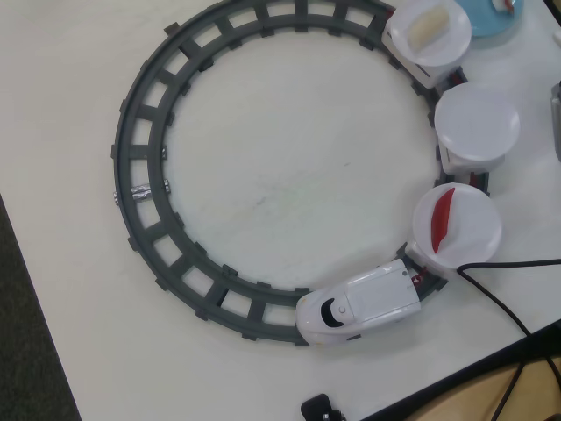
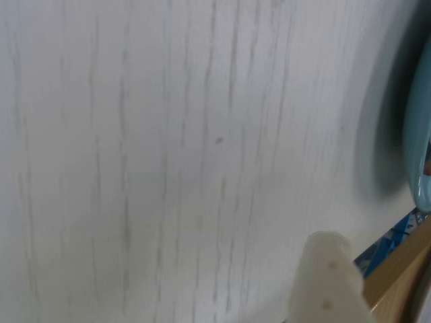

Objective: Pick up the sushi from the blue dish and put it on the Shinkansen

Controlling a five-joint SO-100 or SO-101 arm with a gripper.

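Note:
The blue dish (image 1: 487,21) lies at the top right corner of the overhead view, partly cut off. A small reddish-and-white bit of the sushi (image 1: 504,4) shows on it at the top edge. The Shinkansen (image 1: 359,307) stands on the grey track at the lower right. It pulls three plate cars: one with a slim dark-red piece (image 1: 444,219), one bare (image 1: 478,123), one with a cream block (image 1: 429,28). The wrist view shows bare table, the dish rim (image 2: 421,134) at the right edge, and one pale finger (image 2: 328,269) low down. The other finger is out of view.
The grey circular track (image 1: 145,189) fills the table's middle. A black cable (image 1: 500,289) runs by the train toward the table's front right edge. A dark object (image 1: 557,114) sits at the right edge. A wooden edge (image 2: 404,276) with blue tape (image 2: 384,243) shows in the wrist view.

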